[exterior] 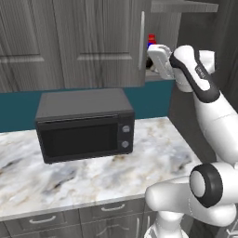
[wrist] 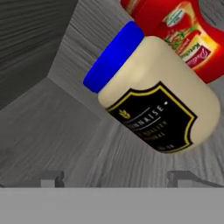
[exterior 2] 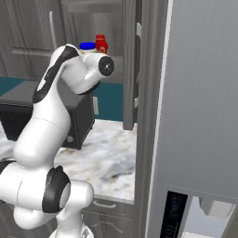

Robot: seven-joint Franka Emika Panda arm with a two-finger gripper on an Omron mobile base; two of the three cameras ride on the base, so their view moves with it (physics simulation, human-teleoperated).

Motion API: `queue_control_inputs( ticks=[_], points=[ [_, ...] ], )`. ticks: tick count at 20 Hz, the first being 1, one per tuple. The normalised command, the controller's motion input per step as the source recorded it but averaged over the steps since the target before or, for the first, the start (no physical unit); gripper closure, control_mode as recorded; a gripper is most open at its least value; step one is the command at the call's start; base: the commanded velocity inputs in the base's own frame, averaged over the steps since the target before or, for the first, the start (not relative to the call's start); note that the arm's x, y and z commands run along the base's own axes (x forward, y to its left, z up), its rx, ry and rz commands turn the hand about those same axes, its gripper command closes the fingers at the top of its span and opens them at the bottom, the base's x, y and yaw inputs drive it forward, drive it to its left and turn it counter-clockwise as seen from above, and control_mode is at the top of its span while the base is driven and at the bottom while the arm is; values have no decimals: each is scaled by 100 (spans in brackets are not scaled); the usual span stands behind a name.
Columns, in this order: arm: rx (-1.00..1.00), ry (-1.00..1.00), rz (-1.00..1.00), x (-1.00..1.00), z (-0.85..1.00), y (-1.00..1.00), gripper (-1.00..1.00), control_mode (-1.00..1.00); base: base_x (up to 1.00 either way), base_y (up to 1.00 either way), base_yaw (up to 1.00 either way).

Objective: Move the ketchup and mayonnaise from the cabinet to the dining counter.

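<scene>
Hand view: gripper (wrist: pixel 116 179) spread wide just short of the mayonnaise (wrist: pixel 159 109), ketchup (wrist: pixel 183 35) touching behind it.

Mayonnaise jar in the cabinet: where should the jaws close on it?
Grip the mayonnaise across its cream body, below the blue lid, coming straight in from the open front of the cabinet. The ketchup stands close behind, so keep the open jaws on the jar's free sides.
</scene>
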Motion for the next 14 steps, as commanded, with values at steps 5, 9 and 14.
queue_control_inputs(
  ticks=[5,9,14],
  points=[
    [-1,-18,17,-60,-8,100,-100,-100,0,0,0],
    [-11,-28,14,-97,-7,100,-100,-100,0,0,0],
    [-15,-36,7,-100,-7,100,-100,-100,0,0,0]
  ],
)
